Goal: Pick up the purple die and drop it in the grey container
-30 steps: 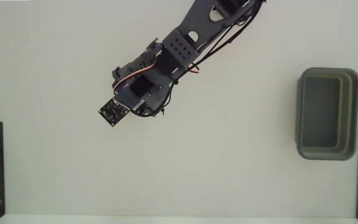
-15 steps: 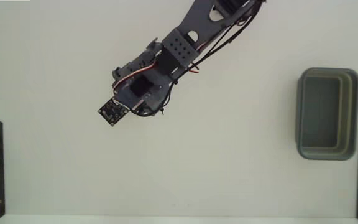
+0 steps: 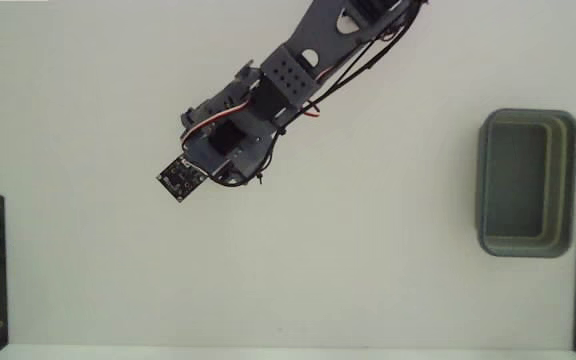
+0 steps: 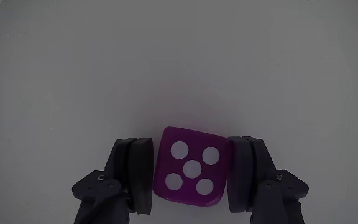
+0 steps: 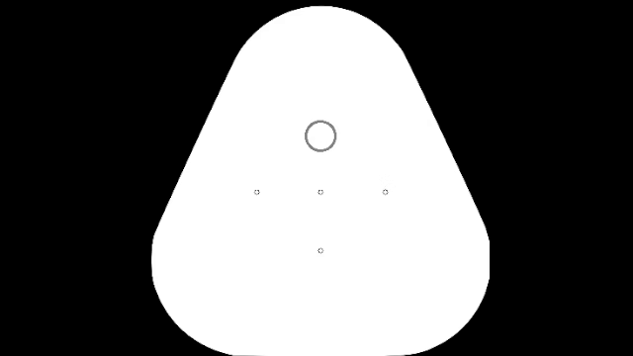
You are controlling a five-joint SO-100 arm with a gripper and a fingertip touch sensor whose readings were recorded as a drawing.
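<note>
Purple die (image 4: 191,167): seen only in the wrist view, low in the frame at centre, sitting between the two gripper (image 4: 191,177) fingers. Its five-pip face is toward the camera, white pips on magenta-purple. The dark finger pad (image 4: 140,174) at left lies close to the die's lower left corner, and the pad at right lies close to its upper right corner; a narrow wedge-shaped gap shows on either side, and the jaws are still closing on the die. A faint pink tint lies on the white surface just beyond the die. Whether the die rests on the surface or is lifted off it cannot be told.

Table (image 3: 388,290): plain white, fills the fixed view, which looks down from above. Black metal brackets stand at the lower left and lower right edges.

Arm (image 3: 298,75): dark grey, enters from the top of the fixed view, right of centre, and reaches down and to the left. Red, white and black cables run along it. Its wrist end sits left of centre in the upper half. The die is hidden under the arm in this view.

Grey container (image 3: 526,183): rectangular grey-green tub with rounded corners and a thick rim, long side running top to bottom, at the far right of the fixed view, well apart from the gripper.

Circuit board (image 3: 180,180): small black square at the wrist's lower left tip, tilted on a diagonal.
</note>
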